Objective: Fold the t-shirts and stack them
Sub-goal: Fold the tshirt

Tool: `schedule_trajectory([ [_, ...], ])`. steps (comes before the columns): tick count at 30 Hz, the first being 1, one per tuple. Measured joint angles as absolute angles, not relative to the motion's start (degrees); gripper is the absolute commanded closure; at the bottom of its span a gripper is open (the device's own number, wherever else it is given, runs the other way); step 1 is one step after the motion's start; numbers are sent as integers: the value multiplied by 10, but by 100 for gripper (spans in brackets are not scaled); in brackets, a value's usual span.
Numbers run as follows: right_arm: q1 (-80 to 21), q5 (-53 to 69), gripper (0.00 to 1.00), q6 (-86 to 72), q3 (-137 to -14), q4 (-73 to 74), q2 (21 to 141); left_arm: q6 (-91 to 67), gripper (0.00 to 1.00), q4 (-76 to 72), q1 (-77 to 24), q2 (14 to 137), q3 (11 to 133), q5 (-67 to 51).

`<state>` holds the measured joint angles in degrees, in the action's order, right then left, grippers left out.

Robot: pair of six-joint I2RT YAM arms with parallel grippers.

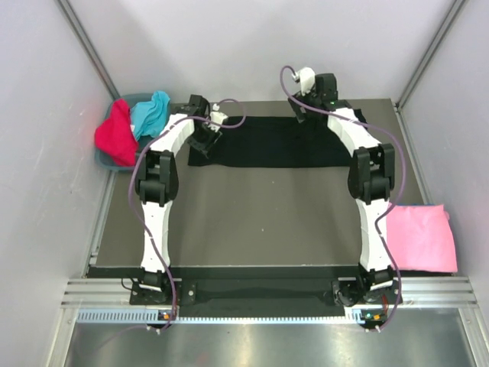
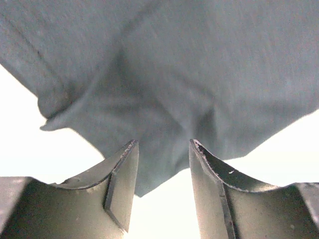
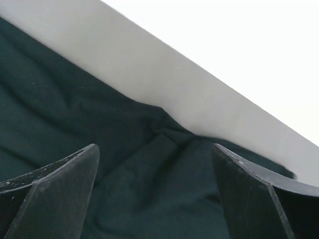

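Note:
A black t-shirt (image 1: pixel 283 141) lies folded into a long strip across the far side of the table. My left gripper (image 1: pixel 205 141) is at the strip's left end. In the left wrist view its jaws (image 2: pixel 162 142) stand apart, with a loose corner of the black cloth (image 2: pixel 199 74) between them, not pinched. My right gripper (image 1: pixel 300 113) hovers over the strip's far edge. Its fingers (image 3: pixel 155 146) are wide open just above the dark cloth (image 3: pixel 60 109), holding nothing. A folded pink t-shirt (image 1: pixel 419 238) lies at the right edge.
A grey bin (image 1: pixel 105 159) at the far left holds a red t-shirt (image 1: pixel 114 131) and a turquoise one (image 1: pixel 151 113), both crumpled. White walls close in the table on the left, right and far sides. Both arm bases sit at the near edge.

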<state>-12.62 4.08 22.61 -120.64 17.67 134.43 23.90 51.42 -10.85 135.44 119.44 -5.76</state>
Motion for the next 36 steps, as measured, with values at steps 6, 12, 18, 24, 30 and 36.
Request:
schedule_trajectory([
  [6, -125, 32, 6, 218, -1194, 187, 1275, 381, 53, 572, -106, 1280, 1158, -66],
  [12, -127, 31, 6, 218, -1171, 193, 1251, 469, 52, 592, -107, 1202, 1078, -67],
  [18, -130, 31, 6, 221, -1153, 219, 1251, 495, 52, 602, -107, 1218, 1074, -66],
  [24, -131, 30, 6, 232, -1147, 223, 1250, 495, 53, 601, -107, 1286, 1108, -59],
  [30, -131, 26, 6, 234, -1135, 224, 1249, 495, 66, 599, -106, 1318, 1108, -38],
  [36, -131, 23, 6, 234, -1133, 223, 1249, 494, 90, 585, -105, 1317, 1095, -2],
])
